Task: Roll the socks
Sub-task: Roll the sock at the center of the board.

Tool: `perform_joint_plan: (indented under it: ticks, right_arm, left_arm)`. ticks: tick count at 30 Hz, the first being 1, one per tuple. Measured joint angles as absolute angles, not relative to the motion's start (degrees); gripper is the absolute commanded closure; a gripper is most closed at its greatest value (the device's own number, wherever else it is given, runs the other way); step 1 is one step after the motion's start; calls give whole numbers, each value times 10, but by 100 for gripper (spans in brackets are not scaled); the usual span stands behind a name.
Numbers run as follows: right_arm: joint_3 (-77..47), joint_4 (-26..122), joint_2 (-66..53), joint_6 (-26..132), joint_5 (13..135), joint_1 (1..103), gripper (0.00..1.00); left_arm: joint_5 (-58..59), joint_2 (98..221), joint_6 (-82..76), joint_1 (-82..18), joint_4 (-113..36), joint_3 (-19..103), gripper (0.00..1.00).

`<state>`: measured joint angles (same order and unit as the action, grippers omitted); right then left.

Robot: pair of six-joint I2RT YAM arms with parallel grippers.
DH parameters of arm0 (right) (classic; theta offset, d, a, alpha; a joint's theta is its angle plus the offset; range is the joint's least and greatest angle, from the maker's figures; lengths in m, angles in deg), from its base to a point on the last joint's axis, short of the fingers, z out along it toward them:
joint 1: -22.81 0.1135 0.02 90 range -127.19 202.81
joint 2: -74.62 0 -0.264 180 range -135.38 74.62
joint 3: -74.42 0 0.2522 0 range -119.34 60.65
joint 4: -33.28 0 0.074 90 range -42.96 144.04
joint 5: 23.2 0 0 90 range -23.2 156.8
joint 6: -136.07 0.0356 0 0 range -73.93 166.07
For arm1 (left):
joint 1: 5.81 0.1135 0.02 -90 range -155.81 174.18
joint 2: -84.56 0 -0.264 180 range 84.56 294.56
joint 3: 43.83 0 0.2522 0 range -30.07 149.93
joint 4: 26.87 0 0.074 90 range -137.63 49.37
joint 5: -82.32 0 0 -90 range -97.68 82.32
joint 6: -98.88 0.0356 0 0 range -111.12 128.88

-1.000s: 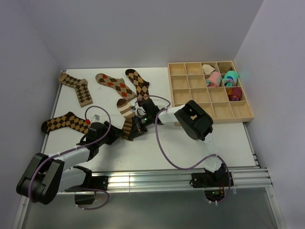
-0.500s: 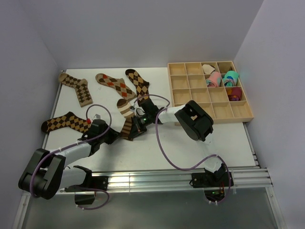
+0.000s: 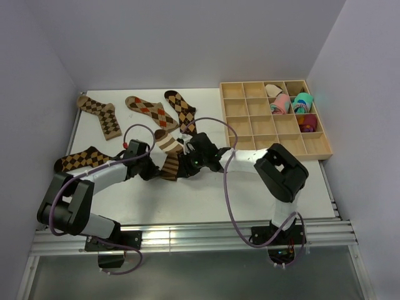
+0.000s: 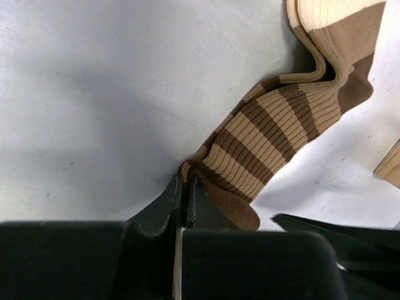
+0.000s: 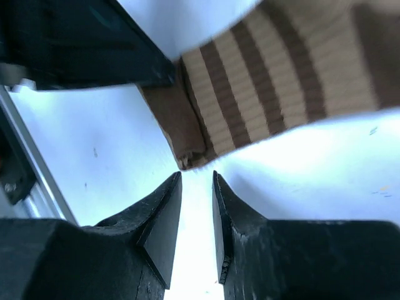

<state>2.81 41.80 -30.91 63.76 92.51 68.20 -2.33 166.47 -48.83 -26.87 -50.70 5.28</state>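
Left claw [image 4: 185, 187] on sock [image 4: 275, 128]; bundles [image 3: 289, 103] in tray [image 3: 236, 127]

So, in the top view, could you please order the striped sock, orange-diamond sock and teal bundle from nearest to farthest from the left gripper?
1. Striped sock, held in the left gripper.
2. Orange-diamond sock, behind it.
3. Teal bundle, far back right.

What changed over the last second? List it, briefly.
The left gripper shut on the striped sock's brown end. The right gripper opened, letting that end go, and its elbow swung right. The four argyle socks and the wooden tray stayed put.
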Motion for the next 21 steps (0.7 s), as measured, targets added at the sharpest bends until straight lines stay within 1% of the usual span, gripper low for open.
perform_joint_plan:
  ticks: [4,10,16,21]
  right_arm:
    - [44,383,-277,618,889,690,66]
    - [42,355,-272,594,881,706,64]
    - [6,351,-303,586,886,718,64]
    - [5,358,-329,586,891,718,66]
  left_arm:
    - [-14,1681,-476,-267,-524,71,100]
    - [-1,1696,-466,-266,-534,85,100]
    - [0,1698,-460,-266,-539,89,100]
    - [1,1701,-458,-265,-543,93,100]
